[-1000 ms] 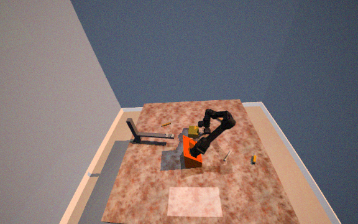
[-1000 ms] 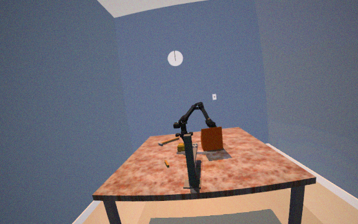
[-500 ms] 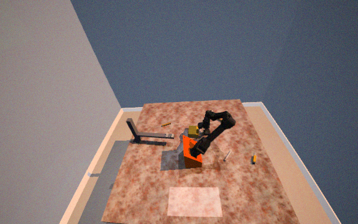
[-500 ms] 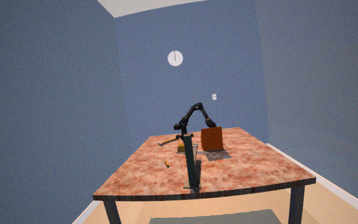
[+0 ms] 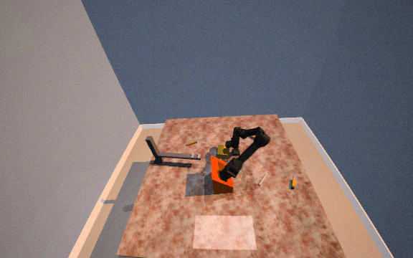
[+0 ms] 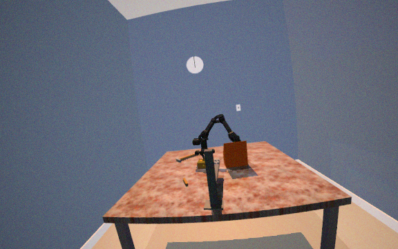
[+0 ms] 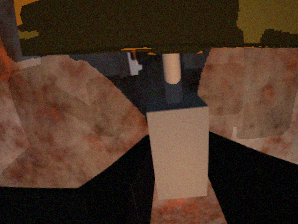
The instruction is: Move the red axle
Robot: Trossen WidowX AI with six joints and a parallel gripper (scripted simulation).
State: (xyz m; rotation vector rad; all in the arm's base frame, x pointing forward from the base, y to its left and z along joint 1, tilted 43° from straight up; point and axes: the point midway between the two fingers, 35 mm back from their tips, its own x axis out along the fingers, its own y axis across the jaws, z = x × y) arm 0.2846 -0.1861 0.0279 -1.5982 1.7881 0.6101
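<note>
My gripper [image 7: 176,139] [image 5: 235,153] is shut on a pale block with a thin rod, low beside the yellow block [image 5: 223,152] [image 6: 201,164]. The rod [image 7: 172,69] points ahead from the held block and its far end meets or passes under the yellow block's dark lower edge; contact is unclear. A long grey bar [image 5: 178,155] with an upright post [image 5: 153,146] [image 6: 211,180] stands at the left in the top view. Small pale pieces [image 5: 195,156] on its end may be the V-blocks. No red axle can be made out, and which part is the beam is unclear.
An orange wedge-shaped box [image 5: 219,175] [image 6: 235,154] stands by the arm's base. A hammer [image 6: 187,158], an orange stick [image 5: 191,143] [image 6: 185,182], a pale stick [image 5: 262,179] and an orange-handled tool [image 5: 293,183] lie on the table. A pale rectangle [image 5: 224,232] is near the front.
</note>
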